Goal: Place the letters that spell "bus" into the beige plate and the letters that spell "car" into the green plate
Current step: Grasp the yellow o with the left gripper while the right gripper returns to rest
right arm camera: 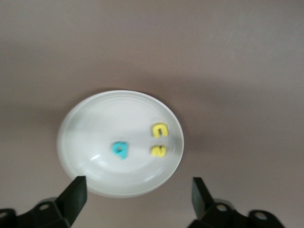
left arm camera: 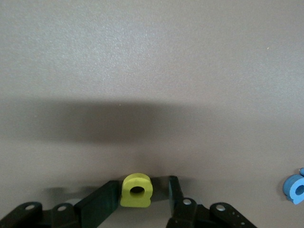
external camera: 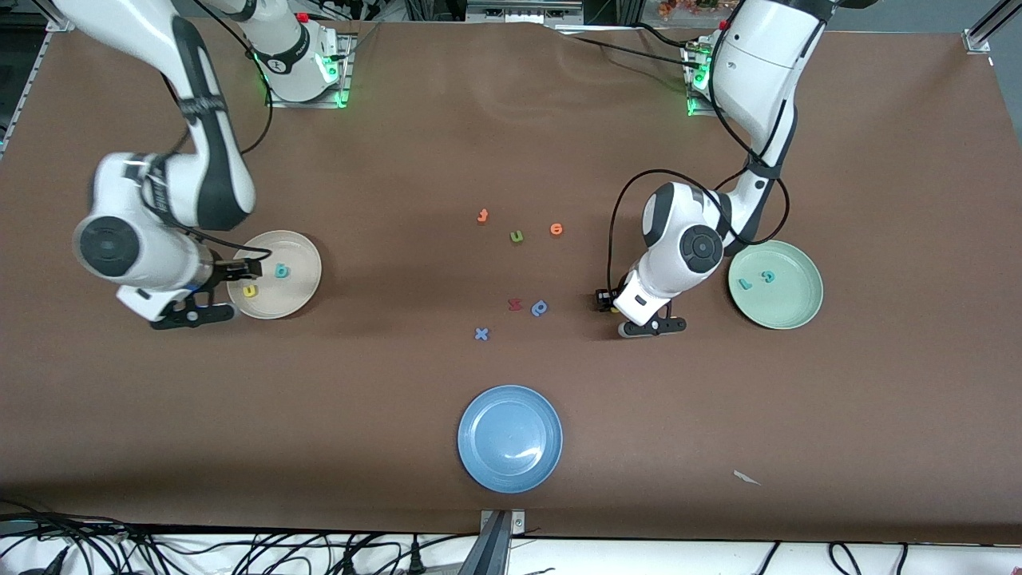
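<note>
Front view: the right gripper (external camera: 239,270) is held over the rim of the beige plate (external camera: 297,243), at the right arm's end of the table. In the right wrist view its fingers (right arm camera: 73,197) are seen spread wide with nothing between them, and the plate is seen below them. Three letters lie in the plate: a teal b (right arm camera: 120,149), a yellow-orange u (right arm camera: 160,129) and a yellow s (right arm camera: 158,151), the last two just beside each other and the b a little apart.

The left gripper (external camera: 604,301) is lowered to the table just beside the green plate (external camera: 802,307), on the side toward the middle of the table. In the left wrist view a yellow a (left arm camera: 137,190) stands between its fingers (left arm camera: 97,206); one finger appears to touch the letter while a small gap shows at the other, so whether it is truly pinched cannot be told. A blue p-like letter (left arm camera: 295,188) lies on the table near this gripper.

In the green plate a teal c (external camera: 768,276) and a light teal-blue r (external camera: 745,283) lie close together. An olive-green u (external camera: 517,235) lies among the loose letters at mid-table, and a blue plate (external camera: 479,463) is set nearest the front camera.
</note>
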